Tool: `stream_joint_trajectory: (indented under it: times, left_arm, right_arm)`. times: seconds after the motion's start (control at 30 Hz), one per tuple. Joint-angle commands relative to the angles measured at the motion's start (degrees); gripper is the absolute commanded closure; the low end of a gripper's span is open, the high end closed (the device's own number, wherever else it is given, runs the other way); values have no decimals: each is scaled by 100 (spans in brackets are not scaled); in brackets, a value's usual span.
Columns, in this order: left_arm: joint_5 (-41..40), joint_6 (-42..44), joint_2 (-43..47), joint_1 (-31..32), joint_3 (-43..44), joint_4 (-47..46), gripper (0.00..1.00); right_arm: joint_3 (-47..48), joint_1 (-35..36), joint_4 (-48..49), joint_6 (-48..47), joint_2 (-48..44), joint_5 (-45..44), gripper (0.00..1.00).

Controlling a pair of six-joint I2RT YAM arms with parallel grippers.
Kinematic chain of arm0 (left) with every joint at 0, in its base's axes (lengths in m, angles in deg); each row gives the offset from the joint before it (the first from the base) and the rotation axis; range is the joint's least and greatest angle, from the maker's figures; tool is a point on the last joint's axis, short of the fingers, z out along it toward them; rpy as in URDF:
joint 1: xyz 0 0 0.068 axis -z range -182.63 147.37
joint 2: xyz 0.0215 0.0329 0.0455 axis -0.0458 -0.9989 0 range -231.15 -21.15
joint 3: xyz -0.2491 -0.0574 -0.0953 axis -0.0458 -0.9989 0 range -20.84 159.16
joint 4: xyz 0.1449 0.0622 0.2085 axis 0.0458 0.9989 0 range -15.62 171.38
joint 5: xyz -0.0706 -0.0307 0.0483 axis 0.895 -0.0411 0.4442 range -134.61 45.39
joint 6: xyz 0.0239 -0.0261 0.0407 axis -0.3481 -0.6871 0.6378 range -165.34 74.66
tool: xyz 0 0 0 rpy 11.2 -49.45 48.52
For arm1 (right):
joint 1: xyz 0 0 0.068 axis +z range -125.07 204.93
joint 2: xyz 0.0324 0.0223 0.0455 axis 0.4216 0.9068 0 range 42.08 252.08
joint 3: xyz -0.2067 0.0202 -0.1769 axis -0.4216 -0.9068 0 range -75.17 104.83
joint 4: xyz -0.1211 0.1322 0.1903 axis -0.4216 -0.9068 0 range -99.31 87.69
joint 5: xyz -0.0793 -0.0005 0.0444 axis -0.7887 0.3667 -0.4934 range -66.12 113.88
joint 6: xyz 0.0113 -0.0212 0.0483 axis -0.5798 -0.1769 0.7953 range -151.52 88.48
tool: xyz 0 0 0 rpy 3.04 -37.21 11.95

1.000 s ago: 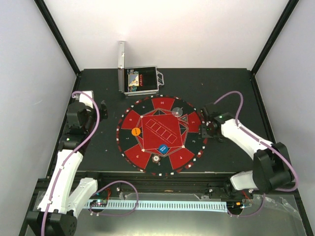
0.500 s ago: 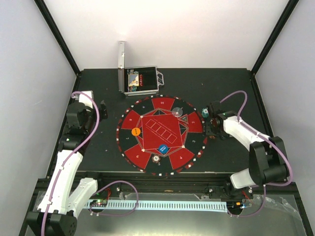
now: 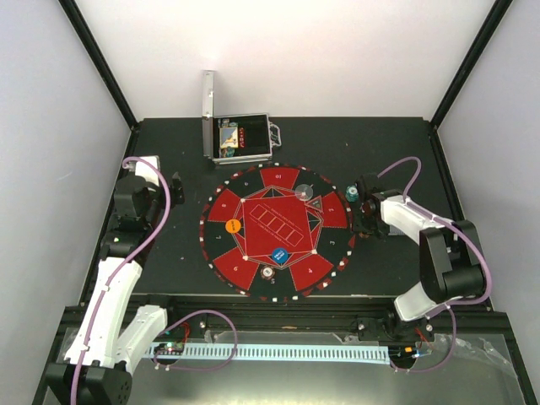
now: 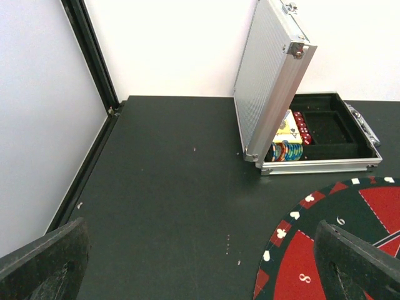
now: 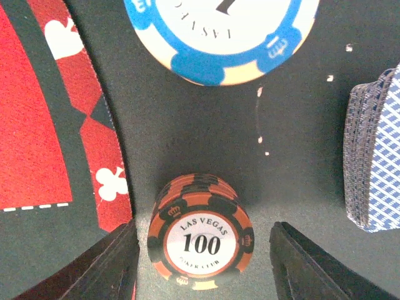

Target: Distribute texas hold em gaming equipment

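Note:
In the right wrist view a stack of orange-and-black "100" poker chips stands on the black table between my right gripper's open fingers, with a gap on each side. A blue-and-white chip stack stands beyond it, and a pile of blue-backed playing cards lies to the right. From the top, my right gripper is just off the mat's right edge, next to a teal chip stack. My left gripper is open and empty left of the mat.
The round red-and-black mat holds an orange disc, a blue disc, a clear disc and a chip. The open silver case at the back holds more chips.
The right arm's elbow has swung in and the gripper has shifted slightly right, off the mat's edge. The teal chip stack now shows beside it. The left arm has not moved.

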Motion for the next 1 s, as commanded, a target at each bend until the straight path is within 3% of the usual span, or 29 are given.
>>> stream_joint_trajectory:
  times: [0.0,0.63,0.97]
  left_arm:
    - [-44,-64,65,25,124,-35,1]
    - [-45,-64,48,24,123,-43,1]
    - [-45,-64,83,25,119,-47,1]
  right_arm:
    - [-3,-39,195,13,105,91,42]
    - [-1,-49,216,3,185,72,57]
    - [227,-49,-151,-158,-228,105,60]
